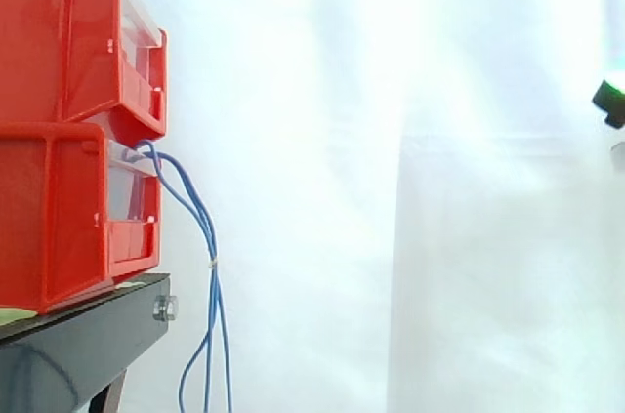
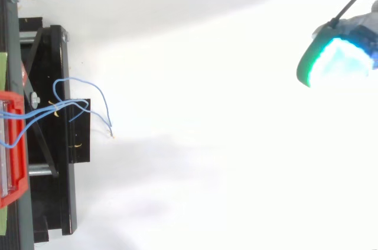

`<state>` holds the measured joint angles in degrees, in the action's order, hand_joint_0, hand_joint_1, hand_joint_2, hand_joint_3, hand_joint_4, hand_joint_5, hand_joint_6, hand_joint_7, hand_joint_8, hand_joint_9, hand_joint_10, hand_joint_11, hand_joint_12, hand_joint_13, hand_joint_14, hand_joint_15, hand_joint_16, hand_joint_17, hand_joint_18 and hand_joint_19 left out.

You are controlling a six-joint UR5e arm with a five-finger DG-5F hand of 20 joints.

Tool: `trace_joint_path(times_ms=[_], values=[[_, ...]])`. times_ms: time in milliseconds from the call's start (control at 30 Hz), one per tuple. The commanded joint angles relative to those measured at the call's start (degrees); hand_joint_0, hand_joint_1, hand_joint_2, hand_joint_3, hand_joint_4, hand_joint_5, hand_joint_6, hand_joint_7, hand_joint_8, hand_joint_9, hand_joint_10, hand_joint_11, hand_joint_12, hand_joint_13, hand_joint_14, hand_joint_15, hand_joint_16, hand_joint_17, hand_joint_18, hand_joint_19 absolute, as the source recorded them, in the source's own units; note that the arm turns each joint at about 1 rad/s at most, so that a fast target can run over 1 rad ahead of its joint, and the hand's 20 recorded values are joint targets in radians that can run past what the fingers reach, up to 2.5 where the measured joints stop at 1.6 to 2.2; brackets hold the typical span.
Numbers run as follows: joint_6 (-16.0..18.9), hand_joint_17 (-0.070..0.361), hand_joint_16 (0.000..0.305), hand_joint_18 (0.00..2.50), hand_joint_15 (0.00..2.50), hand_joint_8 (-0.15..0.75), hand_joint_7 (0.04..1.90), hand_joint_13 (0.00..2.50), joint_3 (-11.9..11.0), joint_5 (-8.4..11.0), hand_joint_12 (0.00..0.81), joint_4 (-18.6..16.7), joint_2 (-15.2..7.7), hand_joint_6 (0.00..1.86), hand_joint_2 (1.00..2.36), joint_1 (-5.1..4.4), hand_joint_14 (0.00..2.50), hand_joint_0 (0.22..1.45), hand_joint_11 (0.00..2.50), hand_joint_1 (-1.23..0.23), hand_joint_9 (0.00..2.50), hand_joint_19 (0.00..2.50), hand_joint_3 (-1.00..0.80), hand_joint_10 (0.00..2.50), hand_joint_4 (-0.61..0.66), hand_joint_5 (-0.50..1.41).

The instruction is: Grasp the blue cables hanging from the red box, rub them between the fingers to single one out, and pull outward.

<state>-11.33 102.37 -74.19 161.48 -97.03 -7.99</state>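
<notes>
Side view: two red boxes are stacked at the left of the frame, the upper red box (image 1: 68, 42) resting on the lower red box (image 1: 59, 218), and both sit on a black stand (image 1: 78, 335) at the lower left. The blue cables (image 1: 200, 223) come out of the gap between the two boxes and fall freely past the front of the lower one. This seems to be so a grasp can close round them in open air. A small white tie (image 1: 213, 265) bunches them partway down. Below it they spread a little and run off the bottom edge. The hand (image 1: 611, 99) sits at the right edge in the upper half, well apart from the cables. I cannot tell whether it is spread or closed. Between hand and cables there is only the white curtain (image 1: 391, 188), so nothing blocks a level approach.

Top view: the red box (image 2: 15, 143) lies at the left edge over the black stand (image 2: 47, 173). The blue cables (image 2: 71, 105) loop out to the right across the stand, and their loose ends lie just past its edge. The hand (image 2: 333, 61) glows green and cyan at the upper right, far from them, and its state is again unclear. The stand and the red boxes lie close to the strands, and the hand could bump them when it reaches in.
</notes>
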Motion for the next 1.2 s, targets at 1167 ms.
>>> trace_joint_path(times_ms=[1167], values=[[-6.0, 0.111, 0.049, 0.31, 0.07, 0.296, 0.78, 0.32, -3.5, -0.78, 0.363, -22.8, -17.2, 0.50, 1.00, 2.36, 0.00, 0.49, 0.11, -0.62, 0.69, 0.22, -0.46, 0.00, 0.24, -0.17]])
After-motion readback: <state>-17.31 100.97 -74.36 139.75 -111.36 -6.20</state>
